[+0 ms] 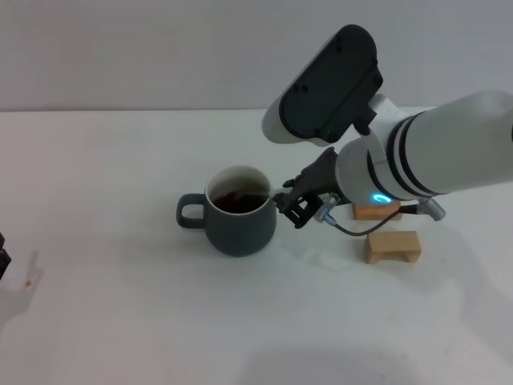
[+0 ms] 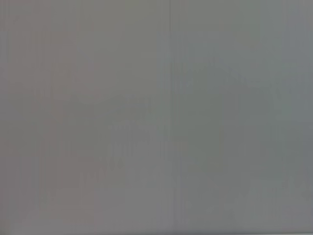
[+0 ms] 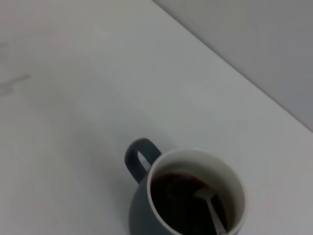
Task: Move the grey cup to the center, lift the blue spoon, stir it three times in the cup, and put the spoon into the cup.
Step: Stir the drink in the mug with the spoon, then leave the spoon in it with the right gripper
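Step in hand: by the look of it, stirring, or the moment just before letting the spoon go into the cup.
Grey cup (image 1: 237, 210): a dark blue-grey mug with a white inside, its body widening toward the base, standing upright near the middle of the white table (image 1: 120, 321); its loop handle points to 9 o'clock in the head view. It holds a dark liquid.
Blue spoon (image 3: 211, 208): the grey metal bowl and neck show, dipped in the dark liquid and leaning against the inner wall (the pale handle runs out of the right wrist view, but shows in the head view).
Right gripper (image 1: 295, 205): just beside the cup's rim at 3 o'clock, reaching in from the right; its jaws are clenched on the spoon handle.
Left gripper: parked, no fingers in view.
How to do it well: keep the circles small and inside the rim, with the bowl low in the liquid, so the cup is neither nudged nor splashed; release only once the spoon leans on the wall.
Wooden blocks (image 1: 392, 246): two, at 3 o'clock of the cup, well apart from it.
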